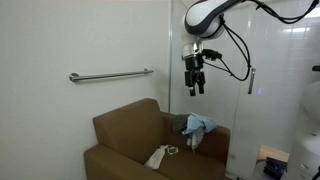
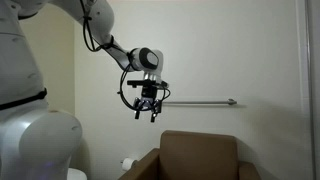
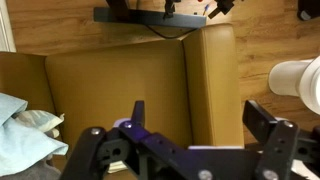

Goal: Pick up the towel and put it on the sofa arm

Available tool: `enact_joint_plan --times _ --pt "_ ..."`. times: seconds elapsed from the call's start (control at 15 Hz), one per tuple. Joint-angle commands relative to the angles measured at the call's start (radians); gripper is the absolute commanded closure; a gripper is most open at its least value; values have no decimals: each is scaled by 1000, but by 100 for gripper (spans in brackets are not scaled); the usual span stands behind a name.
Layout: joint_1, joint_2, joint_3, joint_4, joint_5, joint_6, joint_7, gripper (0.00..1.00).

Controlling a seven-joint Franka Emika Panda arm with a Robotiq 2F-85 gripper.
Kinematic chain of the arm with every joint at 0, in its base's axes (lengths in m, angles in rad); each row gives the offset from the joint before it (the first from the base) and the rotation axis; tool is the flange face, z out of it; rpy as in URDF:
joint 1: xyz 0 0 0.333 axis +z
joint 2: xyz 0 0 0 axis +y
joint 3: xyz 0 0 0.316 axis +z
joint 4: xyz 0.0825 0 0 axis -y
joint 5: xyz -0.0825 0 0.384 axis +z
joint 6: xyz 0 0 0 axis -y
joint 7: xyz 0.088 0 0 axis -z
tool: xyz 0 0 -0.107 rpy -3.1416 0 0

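My gripper [image 1: 196, 88] hangs open and empty high above the brown armchair; it also shows in the other exterior view [image 2: 147, 112] and in the wrist view [image 3: 197, 118]. A dark grey fold that seems to be the towel [image 1: 191, 143] lies on the chair's image-right arm, mostly hidden under a light blue cloth [image 1: 197, 124]. The sofa arm [image 1: 105, 160] is the broad padded arm on the image-left side. In the wrist view it runs as a tan band [image 3: 210, 75] under my fingers. The gripper is far above the cloths and touches nothing.
A small whitish cloth [image 1: 160, 155] lies on the seat. The light blue cloth also shows at the wrist view's left edge [image 3: 15, 140]. A metal grab bar [image 1: 110, 75] is on the wall behind the chair. A toilet paper roll [image 3: 295, 80] is beside the sofa arm.
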Motion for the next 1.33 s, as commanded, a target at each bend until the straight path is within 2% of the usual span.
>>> enact_joint_plan --times 0.0,0.73,0.93,1.07,1.2,1.27 --pt "-8 0 7 1 2 -2 -2 0" --pt "-8 0 7 1 2 -2 -2 0" --pt "-9 7 11 11 -26 -35 -8 0" --pt "-16 2 15 6 -25 -29 34 0" --pt "-32 -16 23 -11 -30 28 124 0" --pt "-34 -59 30 119 -12 -127 186 0"
